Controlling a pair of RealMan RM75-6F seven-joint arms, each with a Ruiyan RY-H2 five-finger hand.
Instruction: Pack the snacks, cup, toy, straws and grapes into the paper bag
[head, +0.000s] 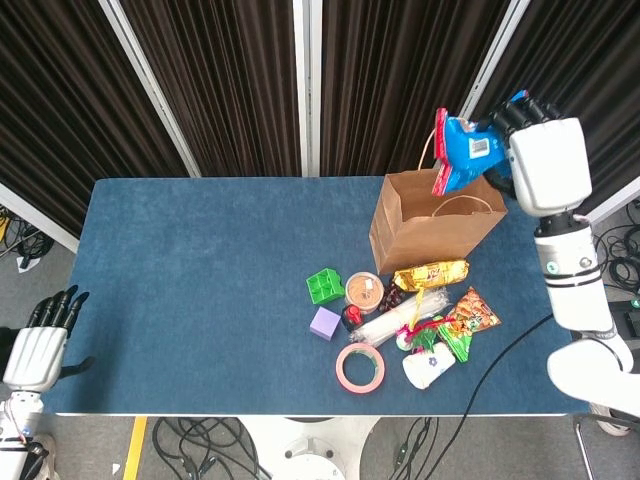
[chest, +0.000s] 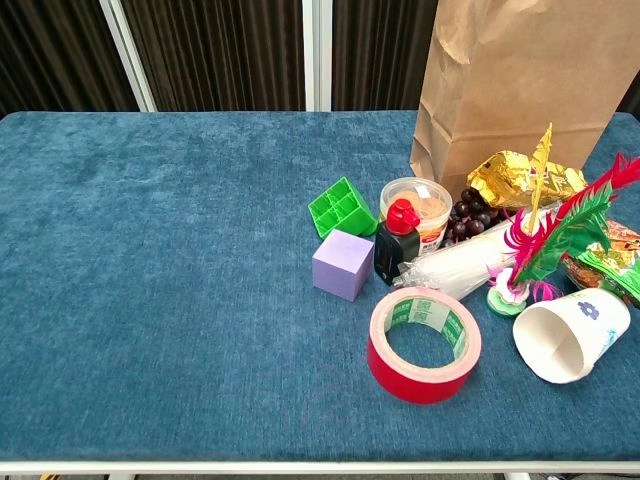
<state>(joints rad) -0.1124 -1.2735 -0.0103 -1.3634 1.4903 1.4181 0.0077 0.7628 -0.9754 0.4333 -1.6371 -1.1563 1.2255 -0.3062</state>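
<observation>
Right robot hand (head: 545, 165) grips the blue snack packet (head: 462, 148) right above the paper bag (head: 436, 228) mouth, lined up for dropping in; left robot hand (head: 36, 345) hangs empty, fingers apart.

A lab: dark curtains (head: 230, 80), loose floor cables (head: 200, 440), blue-clothed table (head: 200, 280).

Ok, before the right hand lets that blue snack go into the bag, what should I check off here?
1. Blue snack packet held by right hand: ok.
2. Packet over the paper bag opening: ok, roughly above the rim.
3. Bag upright and open: ok.
4. Bag handles clear of the drop: cannot tell.
5. Left hand away from the table items: ok.
6. Room inside the bag: cannot tell.
</observation>
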